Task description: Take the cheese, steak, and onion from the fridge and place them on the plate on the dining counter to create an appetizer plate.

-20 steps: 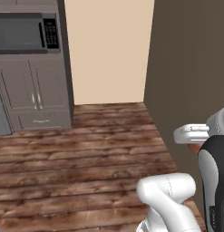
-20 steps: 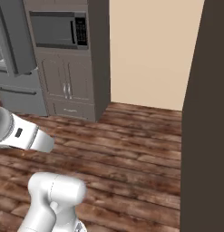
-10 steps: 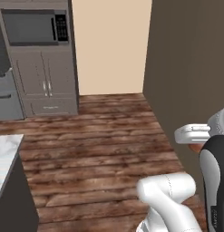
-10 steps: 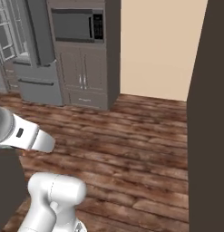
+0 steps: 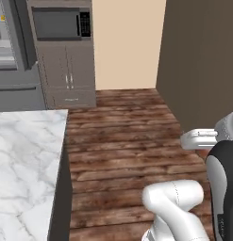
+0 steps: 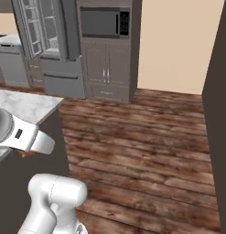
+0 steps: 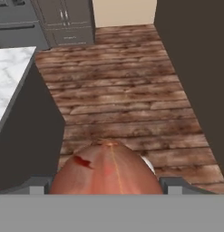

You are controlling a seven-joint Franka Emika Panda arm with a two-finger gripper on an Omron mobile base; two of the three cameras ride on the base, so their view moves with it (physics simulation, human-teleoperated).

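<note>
The onion (image 7: 109,167), a reddish-brown ball, sits at the bottom centre of the hand view, pinched between the gripper (image 7: 106,185), whose two dark finger tips stand wide on either side of it; the lower part of the onion is hidden behind the grey gripper body. A sliver of something reddish shows under the white arm at the left edge of the right base view, too small to identify. The left base view shows a corner of the dining counter (image 5: 23,160) filling its lower left, white marble with grey veins, and the fridge (image 5: 12,56) in its upper left, cropped by the frame. The right base view takes in more of the fridge (image 6: 52,50), its door standing open on pale shelves, with the microwave (image 6: 105,22) just to its right. Brown plank flooring (image 6: 146,151) spreads across the middle of all three views.
</note>
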